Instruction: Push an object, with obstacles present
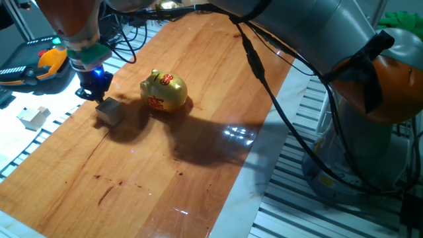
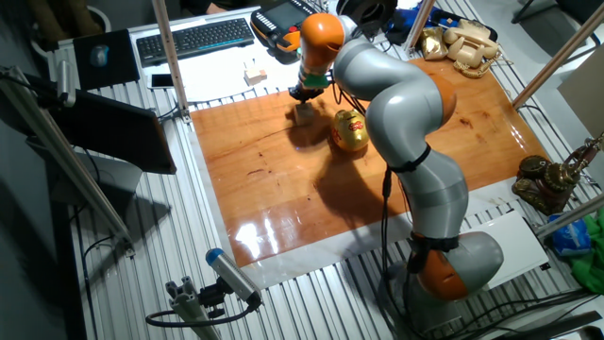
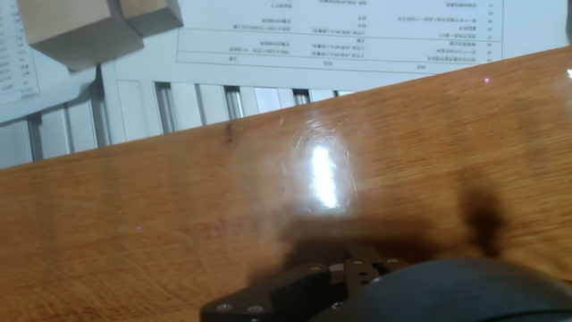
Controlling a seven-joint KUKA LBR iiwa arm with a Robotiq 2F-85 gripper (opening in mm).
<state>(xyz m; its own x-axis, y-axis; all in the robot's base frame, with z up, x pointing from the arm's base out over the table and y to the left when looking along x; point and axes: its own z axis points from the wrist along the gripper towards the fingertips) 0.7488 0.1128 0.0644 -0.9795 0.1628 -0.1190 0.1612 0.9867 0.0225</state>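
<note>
Pushing contact: the two-finger gripper (image 1: 94,90) stands right over the small pale beige wooden cube (image 1: 110,111), its tip at the cube's upper far edge; touching or just short of it, I cannot tell which.
Cube position: on the glossy wooden board (image 1: 198,165), close to the board's edge nearest the white papers, just beside the shiny golden piggy bank with red markings (image 1: 164,90).
Direction from gripper: the cube lies immediately below and slightly toward the board's middle from the fingertips, so a push from this side would likely send it inward along the board.
Obstacle relation: the piggy bank sits beside the cube with a narrow gap, not touching; in the other fixed view the cube (image 2: 305,113) is on the keyboard side of the pig (image 2: 350,131).
Long axis: none to speak of; the cube has equal plain faces, so any flat side should serve for pushing.
Gripper state: the fingers are closed, with nothing between them; the hand view shows of the gripper only the dark base (image 3: 357,286).
Risk, as a judgement: a push angled toward the pig would jam the cube against it.
Off-board lookalike: a pale block (image 1: 32,117) lies on the white surface, well apart from the pig.
</note>
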